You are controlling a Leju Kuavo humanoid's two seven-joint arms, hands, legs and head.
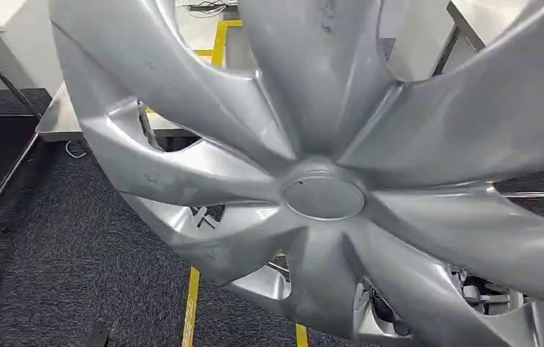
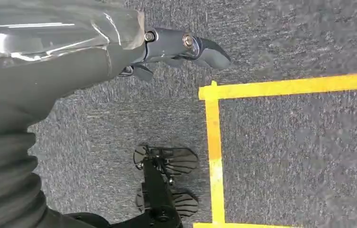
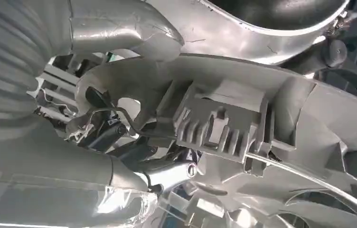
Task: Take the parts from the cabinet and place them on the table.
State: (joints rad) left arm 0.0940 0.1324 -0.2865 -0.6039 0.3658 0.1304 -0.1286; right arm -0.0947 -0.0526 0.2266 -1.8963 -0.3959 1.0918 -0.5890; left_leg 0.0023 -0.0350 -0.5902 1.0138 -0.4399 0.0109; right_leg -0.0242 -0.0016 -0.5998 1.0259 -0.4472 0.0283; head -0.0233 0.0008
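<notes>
Head view: set high on the body, facing forward and down, pressed very close to the front face of a silver wheel cover [image 1: 323, 195] that blocks most of the frame; past its rim, dark carpet [image 1: 74, 267], yellow floor tape [image 1: 192, 307] and a metal table [image 1: 63, 116]. Left wrist view: mounted just behind the left hand [image 2: 176, 50], pointed down at the carpet [image 2: 290, 152] and a yellow tape [image 2: 213, 152] outline well below. Right wrist view: behind the right hand [image 3: 134, 161], extremely near the ribbed back side of the wheel cover [image 3: 224, 123]. Shared between head and right wrist: the cover, front against back. Shared between head and left wrist: carpet and tape.
</notes>
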